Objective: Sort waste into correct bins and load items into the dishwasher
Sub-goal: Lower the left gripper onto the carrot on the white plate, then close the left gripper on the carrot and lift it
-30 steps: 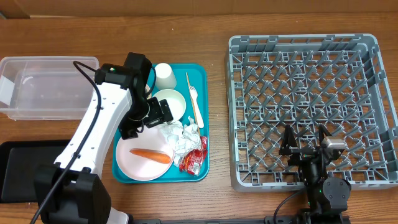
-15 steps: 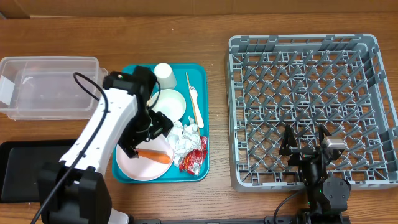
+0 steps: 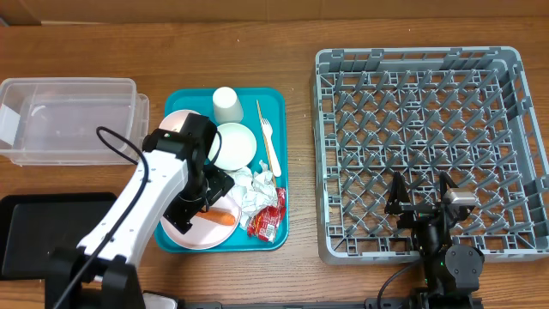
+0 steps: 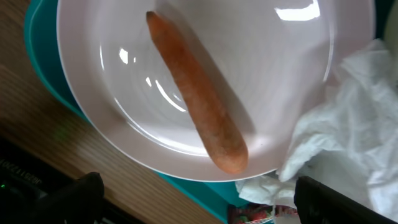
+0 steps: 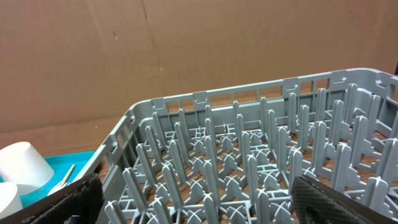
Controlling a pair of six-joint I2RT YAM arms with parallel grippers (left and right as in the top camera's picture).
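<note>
Because the left arm (image 3: 146, 206) lies across the teal tray (image 3: 276, 98), the overhead view hides much of the pale pink plate (image 3: 199, 238) in the tray's near-left part. Of the carrot (image 3: 224, 218), only the right end shows there. The left wrist view shows the whole carrot lying slantwise on that plate, whose rim is cut off at the top. The crumpled napkins (image 4: 348, 118) run off the right edge, and the red wrapper (image 4: 252, 213) is a mere sliver. The left gripper (image 4: 199, 208) shows only two dark fingertips in the lower corners, spread wide and holding nothing. The carrot lies in front of and between them, untouched. Well to the right of the tray, the right gripper (image 5: 208, 208) hangs released over the dish rack (image 3: 420, 54), its fingertips in full view.
</note>
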